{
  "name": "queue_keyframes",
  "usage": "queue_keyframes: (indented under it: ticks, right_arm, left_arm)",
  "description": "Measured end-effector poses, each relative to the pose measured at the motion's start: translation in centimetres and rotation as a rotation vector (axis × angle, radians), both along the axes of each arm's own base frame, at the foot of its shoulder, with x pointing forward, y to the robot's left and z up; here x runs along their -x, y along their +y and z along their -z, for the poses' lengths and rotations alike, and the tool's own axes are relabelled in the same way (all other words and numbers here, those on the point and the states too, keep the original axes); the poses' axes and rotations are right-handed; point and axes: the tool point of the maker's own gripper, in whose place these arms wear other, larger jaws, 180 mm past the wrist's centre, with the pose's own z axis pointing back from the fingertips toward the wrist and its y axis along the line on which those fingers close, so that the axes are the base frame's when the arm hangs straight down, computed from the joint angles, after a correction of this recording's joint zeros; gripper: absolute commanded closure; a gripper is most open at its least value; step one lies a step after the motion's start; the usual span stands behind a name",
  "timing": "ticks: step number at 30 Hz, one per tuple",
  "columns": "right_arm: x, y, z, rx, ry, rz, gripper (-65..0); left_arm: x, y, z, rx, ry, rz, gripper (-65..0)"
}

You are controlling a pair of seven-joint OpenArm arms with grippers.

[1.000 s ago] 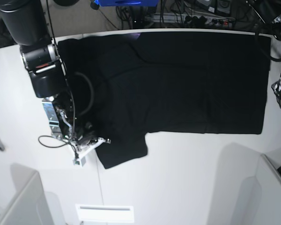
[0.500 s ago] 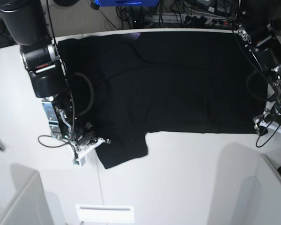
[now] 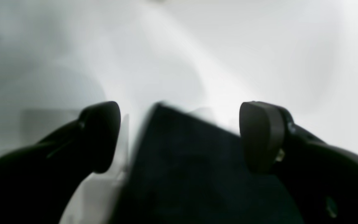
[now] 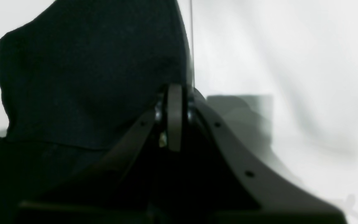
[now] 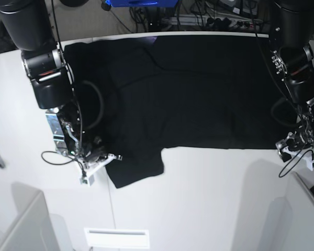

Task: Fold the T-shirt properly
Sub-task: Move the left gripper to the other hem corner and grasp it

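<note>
Your right fingers [image 4: 174, 118] are clenched on the T-shirt [image 5: 188, 94] sleeve; only the left wrist view shows your left fingers [image 3: 179, 137] spread, straddling its hem corner.

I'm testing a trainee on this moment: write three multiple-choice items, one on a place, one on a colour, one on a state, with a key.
1. Where is the right pincer?
A. at the sleeve edge of the T-shirt
B. over the middle of the shirt
C. off the table

2. What colour is the shirt's visible side?
A. white
B. plain black
C. red

3. How do the left pincer jaws stand?
A. shut on cloth
B. shut on nothing
C. apart, with a shirt corner between them

Key: 1 A, the base view shows it at the near sleeve's edge. 2 B, every view shows only black cloth. 3 C, the left wrist view shows both pads wide apart around the dark corner.
</note>
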Motion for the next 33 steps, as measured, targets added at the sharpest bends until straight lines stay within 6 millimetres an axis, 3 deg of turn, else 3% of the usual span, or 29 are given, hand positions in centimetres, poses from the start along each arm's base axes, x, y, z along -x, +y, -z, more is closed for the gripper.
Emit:
queue_keyframes:
  ticks: [9, 23, 26, 33]
  right_arm:
    - [-0.3, -0.7, -0.3, 0.009, -0.005, 0.005, 0.0]
    - [-0.3, -0.6, -0.3, 0.009, -0.003, 0.004, 0.0]
    - [-0.3, -0.6, -0.3, 0.009, -0.003, 0.004, 0.0]
    - [-0.1, -0.7, -0.1, 0.009, 0.0, 0.005, 0.0]
  left_arm:
    - [0.1, 0.3, 1.9, -0.059, 0.021, 0.016, -57.8]
    - [0.2, 0.5, 2.2, -0.063, 0.02, 0.008, -56.8]
    - [0.3, 0.5, 2.3, -0.064, 0.016, 0.006, -44.8]
    - [-0.3, -0.7, 2.6, -0.038, -0.005, 0.011, -4.1]
